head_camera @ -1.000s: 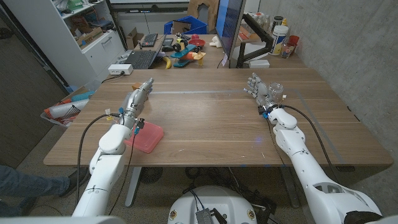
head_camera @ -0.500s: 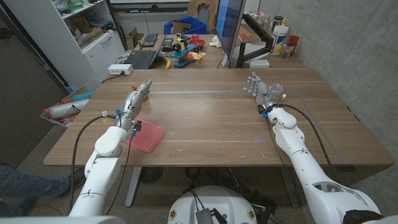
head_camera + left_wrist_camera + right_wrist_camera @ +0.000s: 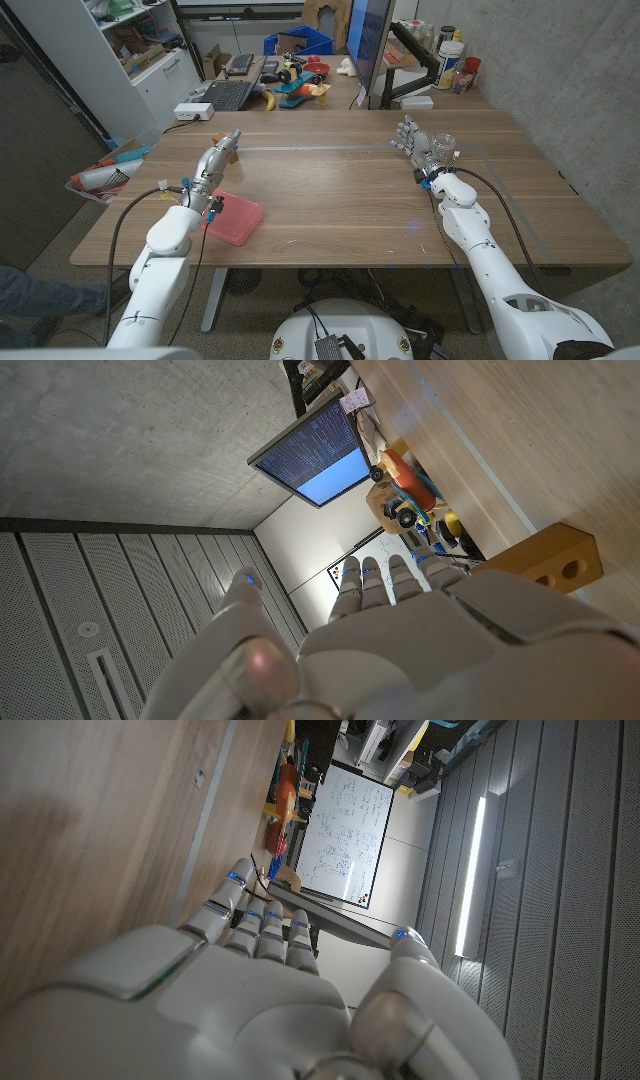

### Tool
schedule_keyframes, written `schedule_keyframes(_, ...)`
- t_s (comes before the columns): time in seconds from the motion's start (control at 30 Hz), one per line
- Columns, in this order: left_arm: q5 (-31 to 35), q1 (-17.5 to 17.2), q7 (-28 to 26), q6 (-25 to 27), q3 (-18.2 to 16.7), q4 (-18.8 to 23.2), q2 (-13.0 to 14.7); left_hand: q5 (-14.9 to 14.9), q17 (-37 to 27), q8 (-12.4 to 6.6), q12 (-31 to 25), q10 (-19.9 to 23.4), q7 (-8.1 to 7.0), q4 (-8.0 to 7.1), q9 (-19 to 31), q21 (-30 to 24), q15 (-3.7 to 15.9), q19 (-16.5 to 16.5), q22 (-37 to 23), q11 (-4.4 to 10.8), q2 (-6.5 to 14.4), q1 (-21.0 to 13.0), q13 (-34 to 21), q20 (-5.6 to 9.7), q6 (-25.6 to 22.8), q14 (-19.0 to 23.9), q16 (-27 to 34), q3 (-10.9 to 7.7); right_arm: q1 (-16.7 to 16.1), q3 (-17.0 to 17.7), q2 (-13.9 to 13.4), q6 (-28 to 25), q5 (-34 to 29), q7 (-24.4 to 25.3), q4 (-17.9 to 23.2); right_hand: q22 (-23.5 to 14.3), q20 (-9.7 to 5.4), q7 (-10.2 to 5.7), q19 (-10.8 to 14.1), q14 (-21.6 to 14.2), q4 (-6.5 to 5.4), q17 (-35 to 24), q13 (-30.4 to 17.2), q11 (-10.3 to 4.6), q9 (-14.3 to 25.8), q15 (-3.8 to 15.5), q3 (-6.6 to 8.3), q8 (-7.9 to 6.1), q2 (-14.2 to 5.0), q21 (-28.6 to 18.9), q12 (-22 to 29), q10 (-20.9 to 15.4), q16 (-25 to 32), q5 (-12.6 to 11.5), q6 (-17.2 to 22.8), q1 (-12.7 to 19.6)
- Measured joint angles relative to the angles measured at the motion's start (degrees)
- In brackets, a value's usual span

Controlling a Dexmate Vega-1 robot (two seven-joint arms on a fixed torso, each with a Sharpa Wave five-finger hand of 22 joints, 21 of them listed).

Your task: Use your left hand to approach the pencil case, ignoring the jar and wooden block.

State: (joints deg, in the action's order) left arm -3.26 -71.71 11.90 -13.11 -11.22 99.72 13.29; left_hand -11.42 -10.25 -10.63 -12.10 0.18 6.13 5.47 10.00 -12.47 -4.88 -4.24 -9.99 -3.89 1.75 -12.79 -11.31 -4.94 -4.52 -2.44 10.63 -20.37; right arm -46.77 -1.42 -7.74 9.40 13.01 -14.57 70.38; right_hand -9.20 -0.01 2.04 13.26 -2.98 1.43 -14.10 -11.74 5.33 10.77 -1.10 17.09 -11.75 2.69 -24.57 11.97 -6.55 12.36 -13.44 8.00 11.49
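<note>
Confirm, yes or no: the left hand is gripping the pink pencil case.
No: in the head view the left hand reaches out over bare table with nothing in it, while the pencil case lies back beside the forearm.

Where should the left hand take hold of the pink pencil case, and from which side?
Probably from above, across its narrower span: the pencil case lies flat and low on the table, partly under the left forearm, so the left hand, now past it, must draw back first.

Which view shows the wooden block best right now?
The left wrist view: the wooden block shows large beyond the left hand, its two holes plain. In the head view it is a small tan sliver at that hand's fingertips. The right wrist view gives nothing identifiable as it.
</note>
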Motion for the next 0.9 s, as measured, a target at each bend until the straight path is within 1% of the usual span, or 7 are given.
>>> schedule_keyframes(0.23, 0.03, -1.24, 0.09, -1.05, -0.46, 1.26, -0.24, 0.0, 0.0, 0.0, 0.0, 0.0, 0.0, 0.0, 0.0, 0.39, 0.0, 0.0, 0.0, 0.0, 0.0, 0.0, 0.0, 0.0, 0.0, 0.0, 0.0, 0.0, -0.08, -0.04, -0.01, -0.01, -0.01, 0.08, 0.08, -0.3, 0.0, 0.0, 0.0, -0.11, 0.0, 0.0, 0.0, 0.0, 0.0, -0.12, 0.0, 0.0, 0.0, 0.22, 0.0, 0.0, 0.0, 0.0, 0.0, 0.0)
schedule_keyframes(0.3, 0.09, -1.48, 0.09, -1.23, -0.58, 1.51, -0.27, 0.0, 0.0, 0.0, 0.0, 0.0, 0.0, 0.19, 0.0, 0.39, 0.0, 0.0, 0.0, 0.0, 0.0, 0.0, 0.0, 0.0, 0.0, 0.0, 0.0, -0.2, -0.08, -0.05, -0.01, -0.01, 0.0, 0.09, 0.09, -0.3, 0.0, 0.0, 0.0, -0.11, 0.0, 0.0, 0.0, 0.0, 0.0, -0.12, 0.0, 0.0, 0.0, 0.22, 0.0, 0.0, 0.0, 0.0, 0.0, 0.0)
schedule_keyframes(0.4, 0.32, -2.13, 0.09, -1.53, -0.76, 2.11, -0.33, 0.0, 0.0, 0.0, 0.0, 0.01, 0.0, 0.24, 0.0, 0.39, 0.0, 0.24, 0.0, -0.01, 0.3, -0.3, 0.0, -0.23, 0.0, 0.0, 0.0, -0.24, -0.1, -0.07, -0.02, 0.0, 0.04, 0.1, 0.1, -0.29, 0.0, 0.0, 0.0, -0.11, 0.0, 0.0, 0.0, 0.0, 0.0, -0.12, 0.0, 0.0, 0.0, 0.22, 0.0, 0.0, 0.0, 0.0, 0.0, 0.0)
schedule_keyframes(0.5, 0.61, -2.54, 0.03, -1.73, -0.89, 2.48, -0.39, 0.0, 0.0, 0.0, 0.0, 0.2, 0.0, 0.23, 0.0, 0.39, 0.0, 0.23, 0.0, -0.2, 0.3, -0.3, 0.0, -0.23, 0.0, 0.0, 0.0, -0.24, -0.1, -0.08, -0.03, 0.01, 0.06, 0.1, 0.1, -0.29, 0.32, 0.0, 0.31, -0.11, 0.0, -0.01, 0.15, 0.0, 0.0, -0.12, 0.0, 0.0, 0.0, 0.42, 0.0, 0.0, 0.0, 0.0, 0.0, 0.0)
schedule_keyframes(0.7, 2.15, -3.46, -0.65, -1.99, -1.09, 3.4, -0.44, 0.0, 0.0, 0.0, 0.0, 0.2, -0.21, 0.47, 0.0, 0.39, 0.0, 0.22, 0.0, -0.2, 0.3, -0.3, 0.0, -0.21, -0.21, 0.0, 0.0, 0.0, -0.1, -0.13, -0.1, 0.05, 0.09, 0.1, 0.09, -0.29, 0.32, 0.0, 0.31, -0.11, 0.0, -0.01, 0.29, 0.0, 0.0, -0.12, 0.0, 0.0, 0.0, 0.62, 0.0, 0.01, 0.0, 0.0, 0.0, 0.0)
schedule_keyframes(0.77, 2.7, -4.38, -0.97, -2.01, -1.28, 4.32, -0.44, 0.0, 0.0, 0.0, 0.0, 0.2, -0.21, 0.47, 0.0, 0.39, 0.0, 0.12, 0.0, -0.2, 0.3, -0.3, 0.0, -0.3, -0.21, -0.01, 0.0, 0.0, -0.09, -0.14, -0.12, 0.06, 0.1, 0.06, 0.05, -0.29, 0.32, 0.0, 0.31, -0.1, 0.0, -0.01, 0.29, 0.0, 0.0, -0.12, 0.0, 0.0, -0.22, 0.63, 0.0, 0.01, 0.0, 0.0, 0.0, -0.22)
schedule_keyframes(0.9, 3.6, -4.38, -1.39, -2.02, -1.28, 4.32, -0.44, 0.0, 0.0, 0.0, 0.0, 0.2, -0.21, 0.49, 0.0, 0.61, 0.0, -0.09, 0.0, -0.2, 0.53, -0.53, 0.0, -0.5, -0.21, 0.0, 0.0, -0.02, 0.04, -0.16, -0.13, 0.06, 0.1, 0.06, -0.21, -0.29, 0.31, 0.0, 0.31, -0.1, 0.07, 0.25, 0.29, 0.0, 0.0, -0.12, -0.07, 0.0, -0.23, 0.63, 0.0, 0.01, 0.0, 0.0, 0.0, -0.23)
